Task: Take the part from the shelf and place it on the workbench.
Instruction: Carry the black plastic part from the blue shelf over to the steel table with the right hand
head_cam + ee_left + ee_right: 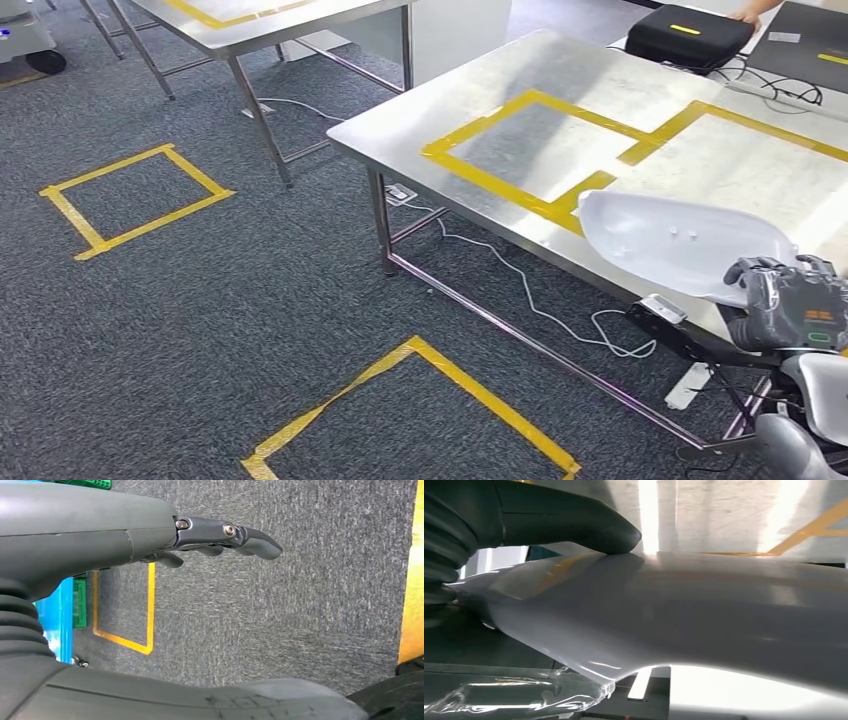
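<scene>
A smooth white curved part [680,243] hangs over the near edge of the steel workbench [560,130], just past a yellow tape rectangle [540,150]. My right hand [785,303] grips the part's near end at the lower right of the head view. Up close, the part [684,615] shows as a broad glossy shell, with my right thumb [574,527] pressed on its surface. My left hand [220,537] hangs over grey carpet, fingers held out straight and holding nothing.
A second steel table [270,20] stands at the back left. Yellow tape squares [135,195] [420,420] mark the carpet. White cables [520,290] trail under the workbench. A black case [690,35] lies at the far end, with a person's hand [748,14] beside it.
</scene>
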Motion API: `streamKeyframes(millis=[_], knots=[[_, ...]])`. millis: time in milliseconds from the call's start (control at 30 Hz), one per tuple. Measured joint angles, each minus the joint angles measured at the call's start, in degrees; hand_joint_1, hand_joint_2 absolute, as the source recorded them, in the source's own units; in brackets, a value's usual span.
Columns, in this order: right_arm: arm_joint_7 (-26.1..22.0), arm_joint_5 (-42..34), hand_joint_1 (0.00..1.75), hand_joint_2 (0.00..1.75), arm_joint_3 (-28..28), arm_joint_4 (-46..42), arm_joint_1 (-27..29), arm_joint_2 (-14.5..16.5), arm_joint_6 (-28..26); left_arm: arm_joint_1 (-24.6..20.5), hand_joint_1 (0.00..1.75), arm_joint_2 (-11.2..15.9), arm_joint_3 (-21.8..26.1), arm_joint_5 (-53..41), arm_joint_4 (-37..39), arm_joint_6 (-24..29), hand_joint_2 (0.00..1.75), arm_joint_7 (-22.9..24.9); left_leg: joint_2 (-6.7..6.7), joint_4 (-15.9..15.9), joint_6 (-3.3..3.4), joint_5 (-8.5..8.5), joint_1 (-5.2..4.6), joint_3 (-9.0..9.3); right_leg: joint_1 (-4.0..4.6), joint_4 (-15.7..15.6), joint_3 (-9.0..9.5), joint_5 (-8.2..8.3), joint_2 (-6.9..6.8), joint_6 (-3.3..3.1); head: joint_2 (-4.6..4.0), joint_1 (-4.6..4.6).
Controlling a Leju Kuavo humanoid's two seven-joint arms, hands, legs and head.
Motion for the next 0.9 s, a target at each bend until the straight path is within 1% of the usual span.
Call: streamKeyframes(millis=[67, 100, 133, 200, 233, 267, 300, 333, 367, 400, 433, 467, 500, 533, 567, 600, 633, 667, 733, 767, 800, 833, 867, 900], knots=[[0.1, 0.3, 1.75, 1.75, -1.1, -0.6, 1.1, -0.1, 0.2, 0.0, 0.00, -0.1, -0.1, 0.1, 0.0, 0.0, 1.75, 0.0, 0.06, -0.7, 0.57, 0.14, 0.16, 0.65, 0.00, 0.7, -0.16, -0.01, -0.13, 0.52, 0.00, 0.04], [0.1, 0.4, 1.75, 1.75, -1.6, -0.8, 1.6, -0.2, 0.3, 0.0, 0.00, -0.2, -0.1, 0.2, 0.0, 0.0, 1.75, -0.1, 0.11, -0.8, 0.73, 0.25, 0.29, 1.01, 0.02, 1.7, -0.61, -0.80, -0.28, 0.68, 0.00, 0.14], [0.1, 0.4, 1.75, 1.75, -2.1, -1.0, 1.9, -0.2, 0.4, 0.0, 0.00, -0.2, -0.2, 0.2, 0.0, -0.1, 1.75, -0.1, 0.17, -0.9, 0.81, 0.36, 0.41, 1.31, 0.00, 3.8, -1.58, -2.24, -0.47, 0.73, 0.00, 0.20], [0.1, 0.4, 1.75, 1.75, -3.0, -1.2, 2.6, -0.2, 0.5, 0.0, 0.00, -0.3, -0.4, 0.3, 0.0, -0.2, 1.75, -0.1, 0.29, -0.9, 0.82, 0.35, 0.48, 1.47, -0.11, 10.9, -4.78, -5.97, -0.76, 0.89, 0.00, 0.34], [0.0, 0.4, 1.75, 1.75, -3.3, -1.3, 3.0, -0.2, 0.5, 0.0, 0.00, -0.4, -0.4, 0.3, 0.0, -0.2, 1.75, -0.1, 0.33, -0.9, 0.75, 0.30, 0.53, 1.49, -0.23, 14.1, -6.36, -7.35, -0.84, 1.02, 0.00, 0.32], [-0.1, 0.4, 1.75, 1.75, -3.5, -1.3, 3.4, -0.2, 0.6, 0.1, 0.00, -0.4, -0.5, 0.4, 0.0, -0.2, 1.75, -0.1, 0.35, -0.9, 0.59, 0.22, 0.63, 1.55, -0.41, 15.7, -7.21, -7.79, -0.92, 1.27, 0.00, 0.33], [-0.2, 0.3, 1.75, 1.75, -3.7, -1.3, 3.7, -0.2, 0.7, 0.1, 0.00, -0.4, -0.5, 0.5, 0.0, -0.2, 1.75, -0.1, 0.35, -0.9, 0.35, 0.09, 0.79, 1.66, -0.66, 15.2, -7.02, -7.18, -1.00, 1.59, 0.00, 0.32], [-0.3, 0.3, 1.75, 1.75, -4.0, -1.4, 3.9, -0.2, 0.8, 0.1, 0.00, -0.4, -0.5, 0.7, 0.0, -0.2, 1.75, -0.1, 0.33, -0.8, -0.03, -0.13, 1.05, 1.86, -1.03, 12.3, -5.57, -5.53, -1.10, 2.03, 0.00, 0.32], [-0.5, 0.3, 1.75, 1.75, -4.3, -1.5, 4.0, -0.2, 0.9, 0.2, 0.00, -0.4, -0.6, 0.8, 0.0, -0.2, 1.75, -0.1, 0.32, -0.7, -0.54, -0.44, 1.27, 2.10, -1.49, 8.2, -3.50, -3.72, -1.21, 2.63, 0.00, 0.35], [-0.6, 0.2, 1.75, 1.75, -4.5, -1.5, 4.2, -0.2, 1.0, 0.2, 0.00, -0.3, -0.6, 0.9, 0.1, -0.2, 1.75, -0.1, 0.28, -0.5, -1.09, -0.78, 1.44, 2.31, -1.77, 4.6, -1.72, -2.94, -1.20, 2.95, 0.00, 0.44], [-0.6, 0.2, 1.75, 1.75, -4.7, -1.6, 4.3, -0.2, 1.1, 0.1, 0.00, -0.3, -0.7, 1.0, 0.1, -0.2, 1.75, -0.2, 0.25, -0.3, -1.66, -1.15, 1.47, 2.42, -1.92, 2.0, -0.35, -2.76, -1.26, 2.74, 0.00, 0.49], [-0.7, 0.2, 1.75, 1.75, -4.9, -1.6, 4.5, -0.2, 1.2, 0.1, 0.00, -0.2, -0.7, 1.1, 0.2, -0.2, 1.75, -0.2, 0.23, -0.2, -2.14, -1.51, 1.42, 2.51, -1.92, 1.1, 0.26, -3.08, -1.22, 2.19, 0.00, 0.52], [-0.7, 0.1, 1.75, 1.75, -5.1, -1.7, 4.8, -0.2, 1.3, 0.1, 0.00, -0.2, -0.8, 1.2, 0.3, -0.2, 1.75, -0.2, 0.20, -0.2, -2.55, -1.69, 1.41, 2.69, -1.77, 1.2, 0.31, -3.62, -1.16, 1.30, 0.00, 0.52], [-0.8, 0.0, 1.75, 1.75, -5.3, -1.8, 5.0, -0.2, 1.4, 0.1, 0.00, -0.3, -0.8, 1.3, 0.3, -0.2, 1.75, -0.2, 0.20, -0.2, -2.88, -1.82, 1.45, 2.87, -1.70, 1.4, 0.61, -3.52, -1.11, 0.50, 0.00, 0.44], [-0.8, -0.1, 1.75, 1.75, -5.7, -2.0, 5.3, -0.2, 1.4, 0.1, 0.00, -0.3, -0.8, 1.4, 0.3, -0.2, 1.75, -0.2, 0.20, 0.2, -3.13, -1.76, 1.56, 2.95, -1.66, 1.5, 0.98, -3.38, -0.98, 0.02, 0.00, 0.38], [-0.8, -0.3, 1.75, 1.75, -6.1, -2.1, 5.4, -0.2, 1.5, 0.0, 0.00, -0.3, -0.9, 1.5, 0.3, -0.2, 1.75, -0.2, 0.20, 1.4, -3.33, -1.70, 1.63, 2.53, -1.60, 1.5, 1.36, -3.56, -0.91, -0.37, 0.00, 0.28], [-0.8, -0.4, 1.75, 1.75, -6.6, -2.2, 5.5, -0.2, 1.5, -0.1, 0.00, -0.4, -0.9, 1.6, 0.3, -0.2, 1.75, -0.2, 0.20, 3.6, -3.41, -1.95, 1.66, 1.31, -1.51, 1.5, 1.86, -3.76, -0.84, -0.73, 0.00, 0.18], [-0.8, -0.6, 1.75, 1.75, -7.0, -2.3, 5.6, -0.2, 1.6, -0.2, 0.00, -0.4, -0.9, 1.8, 0.3, -0.1, 1.75, -0.3, 0.20, 6.8, -3.43, -2.66, 1.59, -0.67, -1.38, 1.5, 2.23, -4.07, -0.84, -1.08, 0.00, 0.08], [-0.9, -1.0, 1.75, 1.75, -7.7, -2.3, 5.8, -0.2, 1.8, -0.2, 0.00, -0.4, -0.9, 2.0, 0.3, -0.1, 1.75, -0.3, 0.19, 13.8, -3.25, -5.32, 1.31, -5.70, -1.03, 1.5, 3.00, -4.88, -0.76, -1.65, 0.00, 0.00], [-0.9, -1.1, 1.75, 1.75, -7.9, -2.3, 5.9, -0.2, 1.9, 0.0, 0.00, -0.4, -0.9, 2.1, 0.3, -0.1, 1.75, -0.3, 0.19, 15.8, -3.06, -6.33, 1.10, -7.72, -0.86, 1.4, 3.50, -5.35, -0.65, -1.83, 0.00, -0.01], [-1.0, -1.2, 1.75, 1.75, -8.2, -2.3, 6.0, -0.2, 1.9, 0.1, 0.00, -0.4, -0.9, 2.1, 0.3, -0.1, 1.75, -0.3, 0.18, 16.2, -2.77, -6.48, 0.86, -8.90, -0.72, 1.4, 4.09, -5.86, -0.52, -1.95, 0.00, -0.01], [-1.0, -1.3, 1.75, 1.75, -8.5, -2.3, 6.0, -0.2, 2.0, 0.2, 0.00, -0.4, -0.9, 2.1, 0.3, -0.1, 1.75, -0.3, 0.18, 14.8, -2.40, -5.45, 0.58, -9.12, -0.61, 1.4, 4.77, -6.40, -0.36, -1.97, 0.00, -0.01], [-1.1, -1.3, 1.75, 1.75, -8.7, -2.2, 6.1, -0.2, 2.0, 0.3, 0.00, -0.4, -0.9, 2.1, 0.3, -0.1, 1.75, -0.3, 0.17, 11.8, -1.96, -3.26, 0.25, -8.51, -0.55, 1.4, 5.51, -6.99, -0.24, -1.90, 0.00, -0.01], [-1.1, -1.4, 1.75, 1.75, -9.0, -2.1, 6.0, -0.2, 2.0, 0.4, 0.00, -0.4, -0.9, 2.1, 0.3, -0.1, 1.75, -0.3, 0.15, 8.2, -1.44, -0.52, -0.08, -7.58, -0.49, 1.4, 6.17, -7.58, -0.11, -1.77, 0.00, -0.05]])
